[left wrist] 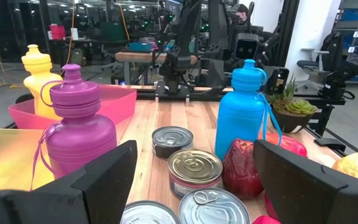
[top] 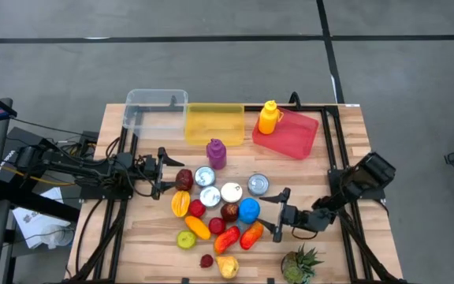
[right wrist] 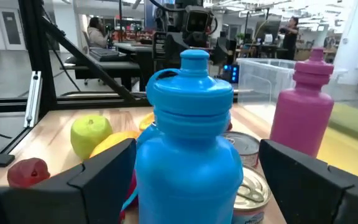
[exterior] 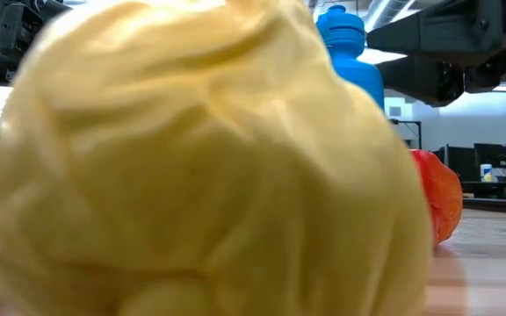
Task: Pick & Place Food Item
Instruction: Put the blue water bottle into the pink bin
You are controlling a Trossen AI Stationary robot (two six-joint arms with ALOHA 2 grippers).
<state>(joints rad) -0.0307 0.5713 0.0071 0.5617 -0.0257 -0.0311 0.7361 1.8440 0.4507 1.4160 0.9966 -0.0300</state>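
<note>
Wooden table [top: 345, 142] holds bins, cans [top: 258, 184] and fruit around blue bottle [top: 248, 210].

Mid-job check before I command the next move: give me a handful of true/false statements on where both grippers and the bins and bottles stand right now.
1. The right gripper is open, beside the blue plastic bottle, holding nothing. True.
2. The left gripper is clamped on the purple plastic bottle. False: it is open and empty, apart from that bottle.
3. The orange-yellow plastic bottle stands in the red plastic bin. True.
4. The clear plastic bin holds fruit. False: it looks empty.
5. The yellow plastic bin sits between the clear and red bins. True.
</note>
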